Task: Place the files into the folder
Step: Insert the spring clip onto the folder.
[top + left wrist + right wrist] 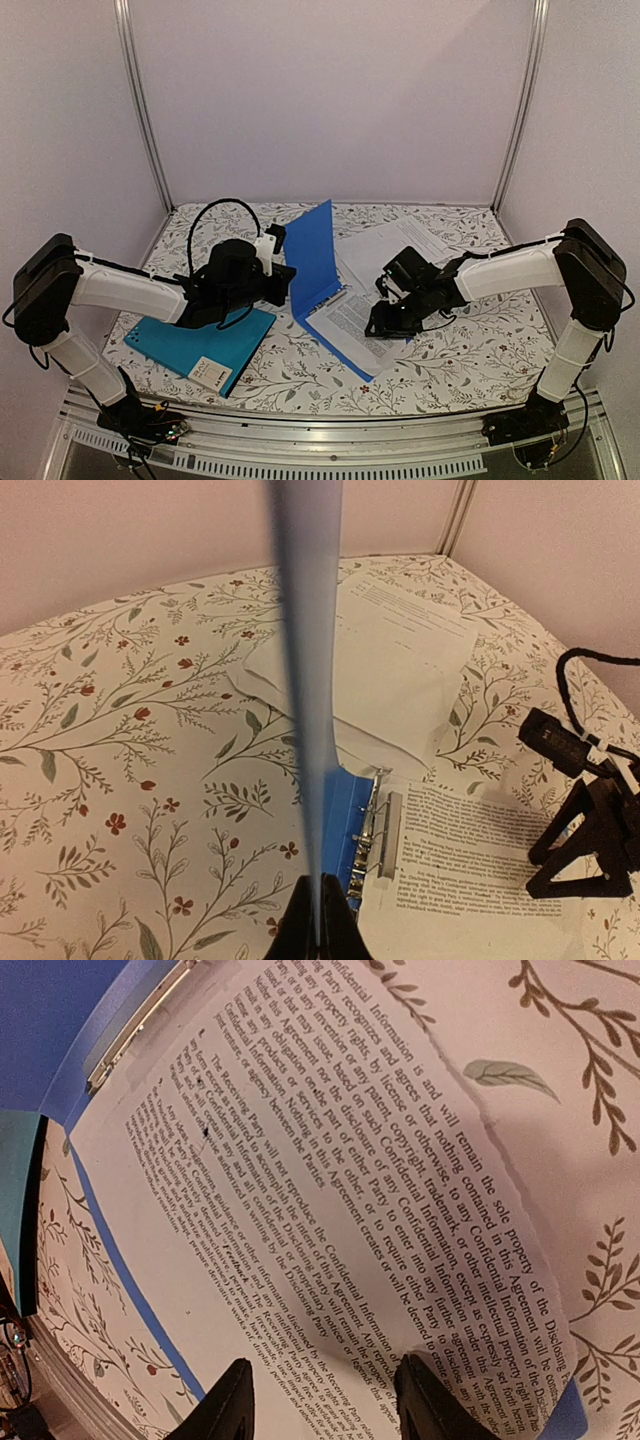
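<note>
"What lay nearest the arms?"

"The teal folder (175, 340), flat and closed at the near left of the table (460, 350). Its white label (212, 375) was at the near corner, and the left arm reached over it. Nothing touched it."

"And the files?"

"Right of it, past the blue folder (315, 250). The left gripper (320, 925) had its fingers pressed together on the edge of that folder's cover, holding it upright like a wall. One printed sheet (345, 325) lay on the open back half and looked to stretch from the spine out toward the near right. The right gripper (330, 1405) hung over its near-right end, fingers half spread, nothing between them. Whether the tips touched paper I couldn't tell. The second sheet (390, 250) lay farther back on the table, close behind the first."

"Which arm would move the paper?"

"The right, I'd judge, since the sheet was straight under it. But the teal folder lay leftward, beyond the standing cover, and shut. The move didn't turn on that."

"Did the views differ?"

"The left wrist view showed the metal clip (370, 825) at the spine, just beside the sheet's edge. The right wrist view showed the print running from the clip side toward the fingers. Only the overhead showed the teal folder whole."
</note>
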Motion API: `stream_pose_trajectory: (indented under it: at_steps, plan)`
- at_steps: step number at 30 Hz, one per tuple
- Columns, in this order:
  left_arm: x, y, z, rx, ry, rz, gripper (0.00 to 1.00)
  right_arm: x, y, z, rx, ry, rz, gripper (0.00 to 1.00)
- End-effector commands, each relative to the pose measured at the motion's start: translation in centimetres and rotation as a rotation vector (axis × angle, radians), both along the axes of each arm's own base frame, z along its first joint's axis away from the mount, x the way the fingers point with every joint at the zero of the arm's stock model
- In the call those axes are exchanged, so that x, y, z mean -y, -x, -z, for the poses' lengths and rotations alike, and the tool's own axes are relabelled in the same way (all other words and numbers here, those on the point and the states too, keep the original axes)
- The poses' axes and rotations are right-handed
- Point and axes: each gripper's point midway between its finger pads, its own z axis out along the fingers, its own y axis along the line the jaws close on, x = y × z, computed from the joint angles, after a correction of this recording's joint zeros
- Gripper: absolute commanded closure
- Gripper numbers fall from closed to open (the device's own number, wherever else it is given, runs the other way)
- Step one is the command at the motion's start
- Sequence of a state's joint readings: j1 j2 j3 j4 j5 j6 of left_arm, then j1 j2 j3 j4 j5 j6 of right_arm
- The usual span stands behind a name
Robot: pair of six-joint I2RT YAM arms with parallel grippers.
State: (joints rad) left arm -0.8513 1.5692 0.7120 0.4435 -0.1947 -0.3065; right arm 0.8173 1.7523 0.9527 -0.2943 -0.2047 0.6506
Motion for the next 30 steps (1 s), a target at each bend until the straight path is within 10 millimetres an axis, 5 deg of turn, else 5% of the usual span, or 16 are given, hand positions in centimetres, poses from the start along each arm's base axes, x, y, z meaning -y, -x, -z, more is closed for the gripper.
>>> stream_pose_trajectory:
  at_steps: [1, 18, 30]
  plan:
    - [1.0, 0.9, 0.4, -0.012, -0.015, 0.043, 1.0, 0.0, 0.2, 0.3, -0.007, 0.021, -0.004, 0.5]
    - [1.0, 0.3, -0.3, 0.003, -0.034, 0.03, 0.75, -0.6, -0.3, -2.9, 0.041, -0.026, -0.017, 0.45]
    - [0.2, 0.0, -1.8, 0.04, -0.058, -0.004, 0.41, -1.0, -0.7, -5.8, 0.089, -0.059, -0.032, 0.45]
